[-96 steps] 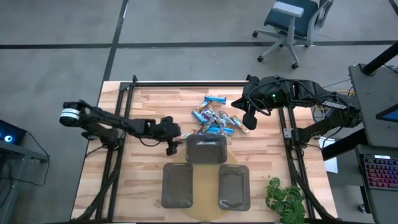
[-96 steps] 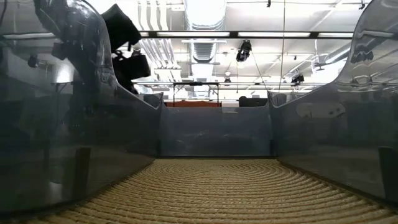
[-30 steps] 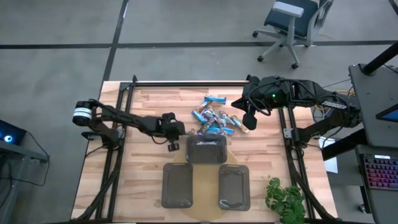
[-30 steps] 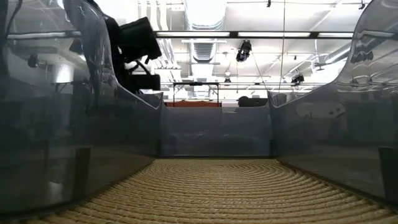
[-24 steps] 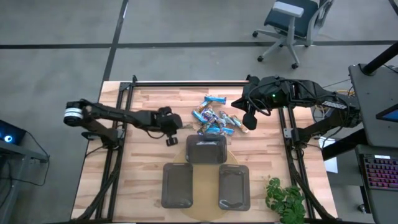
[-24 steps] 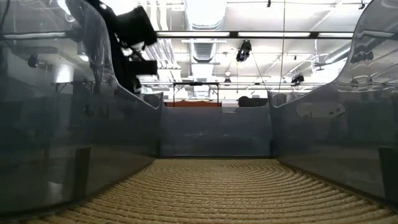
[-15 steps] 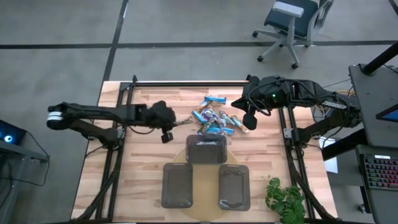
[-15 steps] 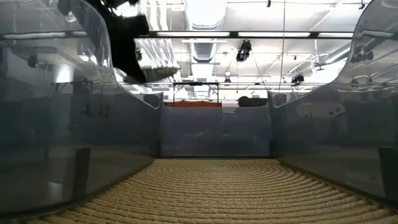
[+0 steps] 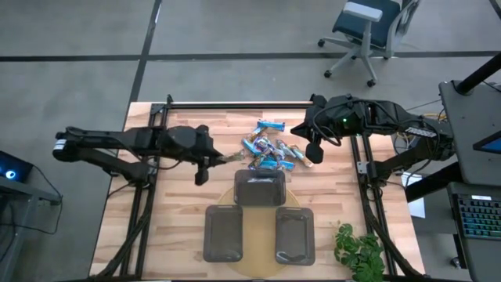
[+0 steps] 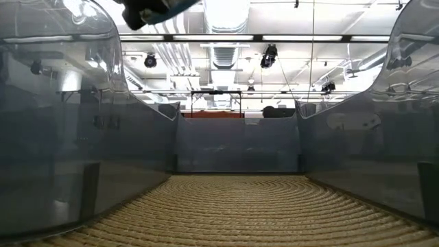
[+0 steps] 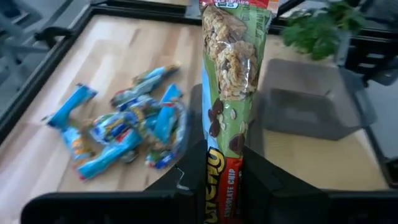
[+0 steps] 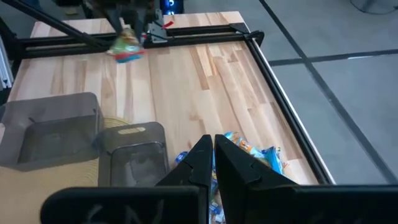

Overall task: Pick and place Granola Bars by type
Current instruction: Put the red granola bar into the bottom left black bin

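Spanning the middle of the high view, the wooden table [image 9: 180, 227] carries three dark grey trays: one tray [image 9: 259, 188] just below the bar pile, and two more, a left tray [image 9: 223, 233] and a right tray [image 9: 294, 235], nearer the front edge, all resting partly on a round woven mat [image 9: 258, 266]. A small green plant [image 9: 358, 251] stands at the table's front right corner. The left arm reaches in from the left side, its left gripper [image 9: 210, 160] held just left of the pile with the fingers [image 11: 261, 180] pinching one granola bar [image 11: 229, 93], a green-and-red wrapper reading "chocolate chip", which sticks out forward past the fingertips toward the pile. The right gripper [image 9: 315, 151] hangs over the pile's right edge with its fingers [image 12: 193, 162] pressed together on nothing. The Granola Bars [image 9: 270, 149], mostly bright blue wrappers, lie heaped on the bare wood just behind the top tray. All three trays look empty from above.
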You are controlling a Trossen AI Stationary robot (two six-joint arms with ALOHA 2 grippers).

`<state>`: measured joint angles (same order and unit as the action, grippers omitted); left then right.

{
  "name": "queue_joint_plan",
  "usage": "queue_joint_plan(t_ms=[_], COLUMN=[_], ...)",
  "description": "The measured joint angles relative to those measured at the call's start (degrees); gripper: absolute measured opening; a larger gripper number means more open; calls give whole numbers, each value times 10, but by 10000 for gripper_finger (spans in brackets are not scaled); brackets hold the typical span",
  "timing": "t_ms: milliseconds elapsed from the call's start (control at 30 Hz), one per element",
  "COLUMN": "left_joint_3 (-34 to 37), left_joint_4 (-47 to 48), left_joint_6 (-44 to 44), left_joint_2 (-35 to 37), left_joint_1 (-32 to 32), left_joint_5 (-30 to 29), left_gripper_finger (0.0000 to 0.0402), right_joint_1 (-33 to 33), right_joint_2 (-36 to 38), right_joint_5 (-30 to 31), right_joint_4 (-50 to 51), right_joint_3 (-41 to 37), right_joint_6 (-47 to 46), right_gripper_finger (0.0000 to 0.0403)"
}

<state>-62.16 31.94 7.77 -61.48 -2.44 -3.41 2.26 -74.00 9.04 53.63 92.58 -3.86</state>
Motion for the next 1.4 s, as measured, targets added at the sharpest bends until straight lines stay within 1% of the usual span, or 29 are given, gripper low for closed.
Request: queue_joint_plan(t_ms=[167, 300, 433, 600, 800, 900, 1033, 1133, 1267, 1400], left_joint_3=[-12, -20, -32, -34, -34, -34, -63, -101, -167, -227], left_joint_4=[-10, -13, -15, -5, 4, 4, 7, 49, 163, 244], left_joint_6=[9, 15, 41, 96, 127, 144, 146, 145, 142, 137], left_joint_2=[-15, -37, -59, -80, -86, -86, -86, -90, -114, -147], left_joint_1=[-36, -74, -114, -154, -178, -185, -193, -195, -195, -195], left_joint_5=[1, 22, 36, 60, 61, 74, 89, 90, 89, 90], left_gripper_finger=[50, 45, 39, 38, 37, 37, 37, 37, 37, 37], right_joint_1=[0, 0, 0, 0, 0, 0, 0, 0, 0, 0], right_joint_2=[0, 0, 0, 0, 0, 0, 0, 0, 0, 0], right_joint_5=[-5, -5, -5, -6, -7, -7, -7, -7, -7, -7], right_joint_4=[0, 0, 0, 0, 0, 0, 1, 0, 0, 1], right_joint_3=[0, 0, 0, 0, 0, 0, 0, 0, 0, 0], right_joint_6=[9, 9, 9, 9, 9, 9, 9, 9, 9, 9], right_gripper_finger=[8, 8, 8, 8, 8, 8, 8, 8, 8, 8])
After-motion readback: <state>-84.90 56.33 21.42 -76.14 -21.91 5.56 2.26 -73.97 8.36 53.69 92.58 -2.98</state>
